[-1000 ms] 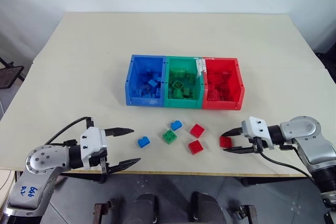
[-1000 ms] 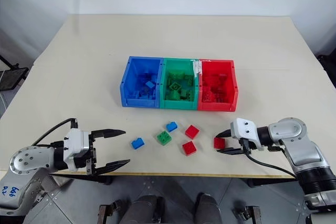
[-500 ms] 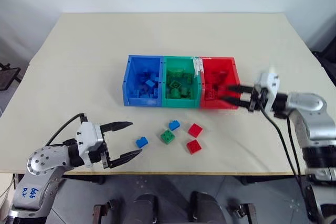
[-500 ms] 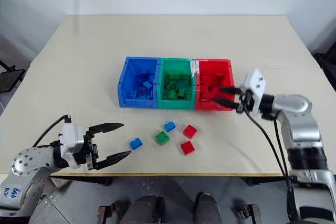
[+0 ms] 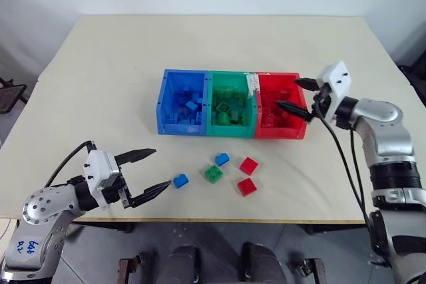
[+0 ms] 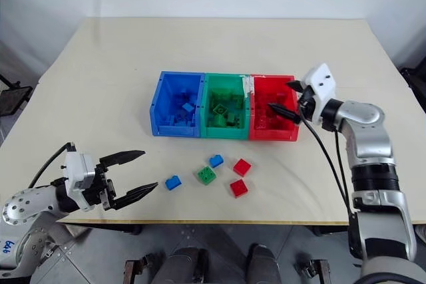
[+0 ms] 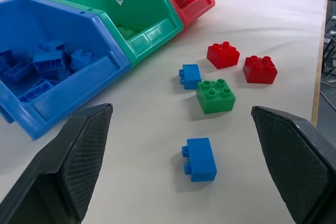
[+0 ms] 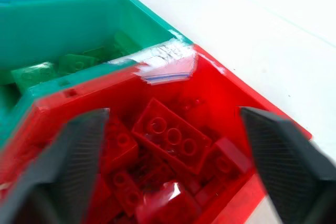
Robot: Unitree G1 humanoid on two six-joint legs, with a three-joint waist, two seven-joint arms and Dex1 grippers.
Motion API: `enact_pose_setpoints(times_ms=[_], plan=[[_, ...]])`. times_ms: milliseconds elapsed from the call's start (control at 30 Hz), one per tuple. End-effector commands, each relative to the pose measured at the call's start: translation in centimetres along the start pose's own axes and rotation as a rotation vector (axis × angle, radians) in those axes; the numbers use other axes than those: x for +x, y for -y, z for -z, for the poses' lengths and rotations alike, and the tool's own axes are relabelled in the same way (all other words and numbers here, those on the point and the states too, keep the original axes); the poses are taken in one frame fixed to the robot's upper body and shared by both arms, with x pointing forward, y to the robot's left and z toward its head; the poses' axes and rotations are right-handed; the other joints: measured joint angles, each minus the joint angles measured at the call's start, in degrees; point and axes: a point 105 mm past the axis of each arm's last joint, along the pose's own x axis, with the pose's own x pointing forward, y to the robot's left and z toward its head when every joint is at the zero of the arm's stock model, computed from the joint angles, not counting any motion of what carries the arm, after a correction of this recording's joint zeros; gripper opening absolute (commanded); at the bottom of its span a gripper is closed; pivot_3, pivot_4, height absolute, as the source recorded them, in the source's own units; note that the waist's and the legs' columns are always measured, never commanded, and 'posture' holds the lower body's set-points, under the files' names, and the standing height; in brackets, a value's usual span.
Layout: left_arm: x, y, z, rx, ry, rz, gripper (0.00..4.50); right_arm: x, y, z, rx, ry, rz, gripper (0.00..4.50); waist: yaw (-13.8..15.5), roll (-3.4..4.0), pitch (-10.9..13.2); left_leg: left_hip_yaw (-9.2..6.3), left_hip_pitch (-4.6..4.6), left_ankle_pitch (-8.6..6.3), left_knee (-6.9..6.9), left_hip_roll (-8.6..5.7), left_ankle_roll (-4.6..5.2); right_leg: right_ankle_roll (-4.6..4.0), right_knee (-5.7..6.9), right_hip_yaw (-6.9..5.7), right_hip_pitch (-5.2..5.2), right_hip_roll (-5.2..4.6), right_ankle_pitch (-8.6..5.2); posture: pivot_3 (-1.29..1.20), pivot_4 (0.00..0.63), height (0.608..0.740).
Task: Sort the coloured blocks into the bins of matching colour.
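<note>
Three joined bins stand mid-table: blue (image 5: 181, 128), green (image 5: 231, 130) and red (image 5: 280, 131), each holding blocks of its own colour. Five loose blocks lie in front of them: two blue (image 5: 180, 180) (image 5: 221, 159), one green (image 5: 214, 174) and two red (image 5: 248, 165) (image 5: 247, 186). My right gripper (image 5: 287, 93) hovers open over the red bin's right side with nothing between its fingers; red blocks (image 8: 170, 135) lie below it. My left gripper (image 5: 162, 169) stands open just above the table, left of the nearer blue block (image 7: 199, 159).
The table's front edge (image 5: 219, 219) runs a short way in front of the loose blocks. A strip of white tape (image 5: 253, 86) sits on the wall between the green and red bins. Bare tabletop (image 5: 100, 84) surrounds the bins.
My right gripper picked a red block off the table's front right, carried it up and over to the red bin, and opened. The left arm has hardly moved.
</note>
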Motion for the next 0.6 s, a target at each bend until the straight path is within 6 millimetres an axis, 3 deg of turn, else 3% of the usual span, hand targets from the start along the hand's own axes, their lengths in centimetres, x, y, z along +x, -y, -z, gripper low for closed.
enact_pose_setpoints(times_ms=[33, 100, 167, 333, 500, 600], plan=[[0.9, 0.3, -0.5, 0.016, 0.007, 0.075, 4.50, -3.3, -1.1, -1.8, -0.033, 0.099, -0.085, 4.48, 0.3, 0.00, 0.0, -0.01, -0.01, -0.01, 0.00, -0.01, 0.01, 0.00, -0.01, 0.00, 0.01, 0.00, 0.00, 0.00, 0.150, 0.740], [1.6, 1.0, 0.3, -0.030, -0.050, 0.150, 4.50, -5.8, -2.7, -1.2, -0.039, 0.108, -0.168, 4.48, 0.7, -0.01, 0.0, 0.00, -0.02, -0.01, 0.02, -0.03, 0.02, 0.00, 0.00, -0.05, 0.05, 0.01, 0.00, 0.00, 0.150, 0.740], [2.5, 1.3, 0.8, -0.030, -0.074, 0.204, 4.50, -8.3, -3.3, 0.8, -0.067, 0.017, -0.191, 4.48, 0.7, 0.00, 0.0, 0.10, -0.02, -0.04, 0.01, -0.06, 0.07, 0.00, -0.03, -0.10, 0.13, 0.00, 0.00, 0.00, 0.150, 0.740], [4.1, 1.0, 0.7, -0.011, -0.043, 0.212, 4.50, -12.0, -4.1, 4.0, -0.036, -0.140, -0.222, 4.48, -0.1, -0.02, 0.0, 0.48, 0.13, -0.10, 0.03, 0.01, 0.16, 0.05, -0.03, -0.08, 0.10, -0.05, 0.03, 0.00, 0.150, 0.740], [4.3, 0.8, 0.4, 0.037, -0.015, 0.219, 4.50, -11.7, -5.2, 5.7, -0.041, -0.223, -0.305, 4.48, -1.2, -0.01, 0.0, 0.54, 0.35, -0.11, 0.00, 0.23, 0.10, 0.05, 0.02, -0.03, 0.10, 0.02, 0.03, 0.00, 0.150, 0.740], [3.7, 0.5, 0.6, 0.052, -0.029, 0.193, 4.50, -9.1, -6.6, 4.6, 0.032, -0.187, -0.368, 4.48, -1.2, -0.01, 0.0, 0.53, 0.32, -0.11, 0.06, 0.24, 0.10, 0.05, 0.03, 0.01, 0.07, 0.00, 0.03, 0.00, 0.150, 0.740]])
